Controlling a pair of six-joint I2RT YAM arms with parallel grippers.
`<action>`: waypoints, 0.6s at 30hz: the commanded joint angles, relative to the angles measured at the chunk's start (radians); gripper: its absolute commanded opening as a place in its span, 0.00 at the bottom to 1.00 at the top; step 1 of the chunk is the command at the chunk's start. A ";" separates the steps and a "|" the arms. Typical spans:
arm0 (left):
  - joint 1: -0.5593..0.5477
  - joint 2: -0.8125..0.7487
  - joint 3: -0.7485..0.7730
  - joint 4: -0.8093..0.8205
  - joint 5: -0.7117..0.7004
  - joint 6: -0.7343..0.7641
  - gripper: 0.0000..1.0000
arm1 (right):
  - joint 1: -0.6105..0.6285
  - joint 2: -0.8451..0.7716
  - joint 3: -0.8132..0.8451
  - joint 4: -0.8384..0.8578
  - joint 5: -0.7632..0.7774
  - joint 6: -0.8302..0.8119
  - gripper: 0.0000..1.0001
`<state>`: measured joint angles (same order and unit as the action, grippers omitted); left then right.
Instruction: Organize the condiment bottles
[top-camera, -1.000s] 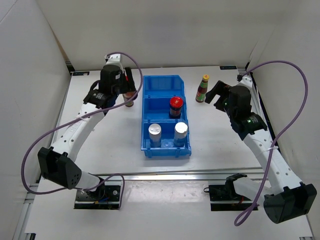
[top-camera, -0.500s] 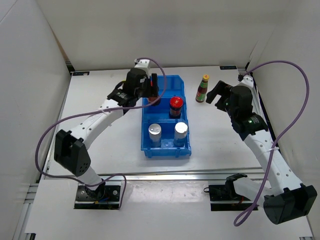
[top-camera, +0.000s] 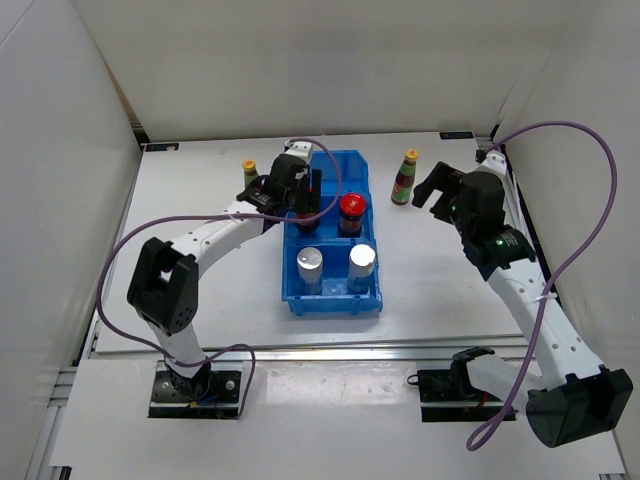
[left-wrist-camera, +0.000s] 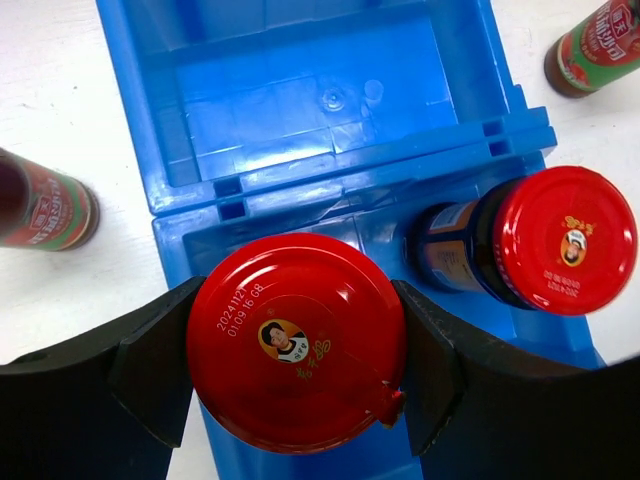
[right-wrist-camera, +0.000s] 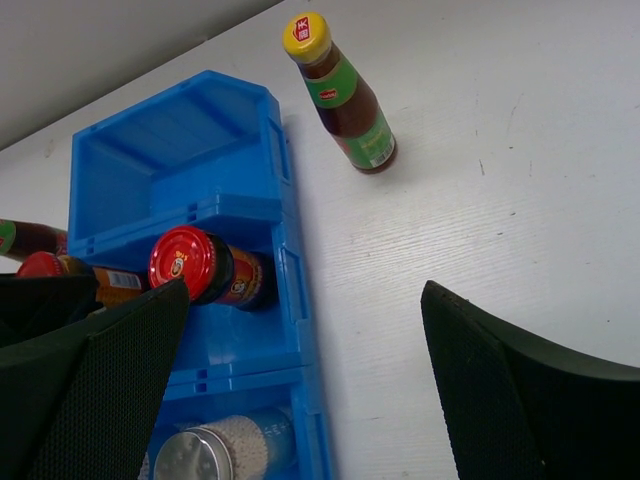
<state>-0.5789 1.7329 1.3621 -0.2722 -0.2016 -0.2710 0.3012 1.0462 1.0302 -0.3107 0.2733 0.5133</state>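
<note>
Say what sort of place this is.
Likely a lab robot cell: bare white walls enclose the table, two arms are bolted at its near edge, props are just a blue bin and condiment bottles.

I count six condiment containers and one blue three-compartment plastic bin (top-camera: 350, 160).

The slim dark glass bottles with yellow caps and red-and-green labels come to two. One slim bottle (top-camera: 249, 172) stands outside the bin on its left, and the other slim bottle (top-camera: 405, 177) stands outside on its right.

The squat dark jars with round red lids are also two. One red-lidded jar (left-wrist-camera: 295, 340) is clamped in my left gripper (left-wrist-camera: 297, 345) at the left side of the bin's middle compartment. The second red-lidded jar (top-camera: 351, 210) stands inside that same compartment.

The clear silver-lidded jars number two: the left jar (top-camera: 310, 265) and the right jar (top-camera: 361, 262) stand side by side in the bin's near compartment.
</note>
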 joint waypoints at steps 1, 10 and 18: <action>-0.002 -0.020 0.015 0.113 -0.018 0.001 0.21 | -0.014 0.005 -0.005 0.042 -0.016 -0.010 1.00; -0.002 0.004 0.017 0.085 -0.027 0.010 0.33 | -0.014 0.005 -0.005 0.042 -0.016 -0.010 1.00; -0.002 0.013 0.008 0.065 -0.007 0.010 0.76 | -0.014 0.005 0.014 0.021 -0.025 -0.010 1.00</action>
<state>-0.5789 1.7935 1.3560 -0.2726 -0.2054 -0.2626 0.2901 1.0519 1.0302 -0.3111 0.2577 0.5133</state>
